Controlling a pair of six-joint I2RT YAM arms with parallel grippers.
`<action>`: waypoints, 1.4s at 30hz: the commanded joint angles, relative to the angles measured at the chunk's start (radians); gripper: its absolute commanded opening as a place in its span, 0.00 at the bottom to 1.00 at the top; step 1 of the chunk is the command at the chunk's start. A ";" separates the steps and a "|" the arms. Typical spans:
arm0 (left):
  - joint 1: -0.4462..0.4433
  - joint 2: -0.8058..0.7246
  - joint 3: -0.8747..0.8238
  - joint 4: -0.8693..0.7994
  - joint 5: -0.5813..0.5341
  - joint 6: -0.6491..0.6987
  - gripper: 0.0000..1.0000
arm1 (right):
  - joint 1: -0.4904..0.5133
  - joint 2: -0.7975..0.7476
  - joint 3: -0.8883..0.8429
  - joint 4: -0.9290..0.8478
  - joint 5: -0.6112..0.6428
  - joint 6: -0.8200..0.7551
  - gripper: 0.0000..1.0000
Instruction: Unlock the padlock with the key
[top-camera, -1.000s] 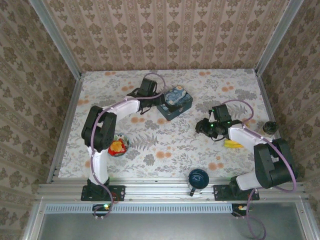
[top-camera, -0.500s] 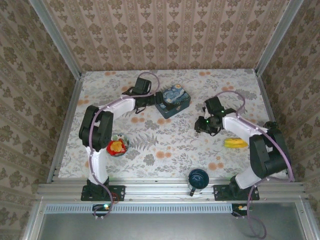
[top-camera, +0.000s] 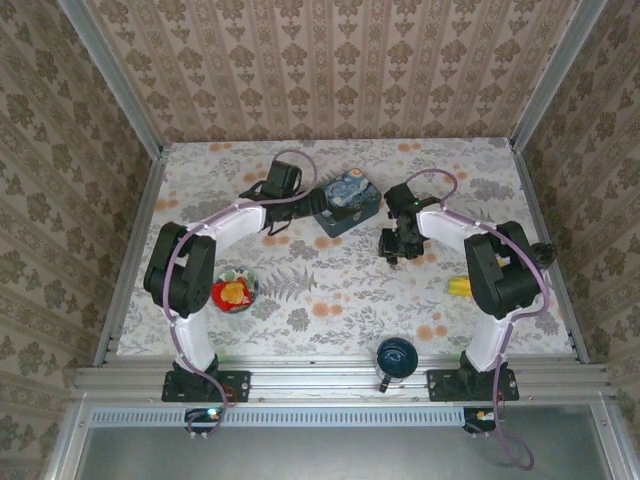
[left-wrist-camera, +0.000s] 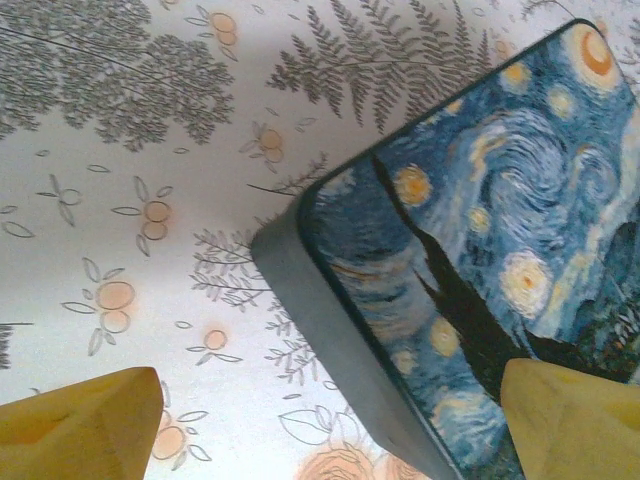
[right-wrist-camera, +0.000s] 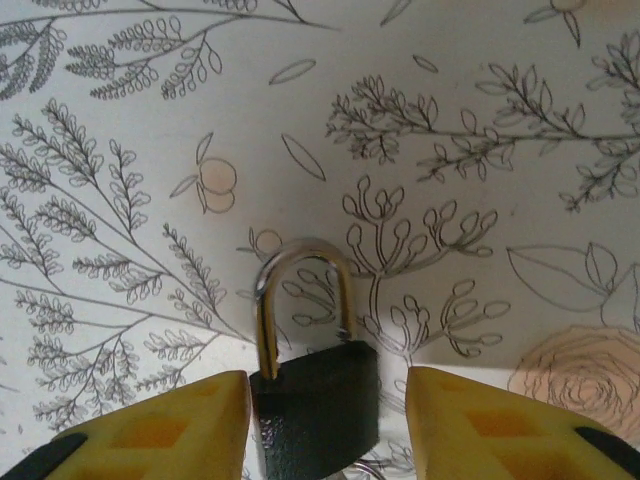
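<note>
The right jaws are held spread just above the flowered bench (right-wrist-camera: 120, 100), and the padlock (right-wrist-camera: 315, 400) is seen lying flat between their yellow pads (right-wrist-camera: 160, 425). Its dark body is flanked by both pads: a clear gap is left on one side, while on the other the pad edge is set so close that contact cannot be told. The silvery shackle (right-wrist-camera: 300, 290) is pointed away from the jaws, out past the pad tips, and appears seated in the body.

The left jaws are spread wide. One corner of the starry-night tin (left-wrist-camera: 480, 250) is framed between their pads (left-wrist-camera: 80, 420), with one pad over bare bench and the other over the painted lid. Nothing is pinched by either pair.
</note>
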 joint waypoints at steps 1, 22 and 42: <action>-0.010 0.006 0.004 0.013 0.025 -0.020 0.88 | 0.008 0.018 0.048 -0.041 0.023 -0.026 0.54; -0.035 0.058 0.052 -0.001 0.045 -0.025 0.75 | -0.124 0.154 0.370 0.199 -0.180 -0.064 0.71; -0.035 0.130 0.130 0.013 0.092 -0.019 0.68 | -0.088 0.104 0.208 0.313 -0.312 0.053 0.42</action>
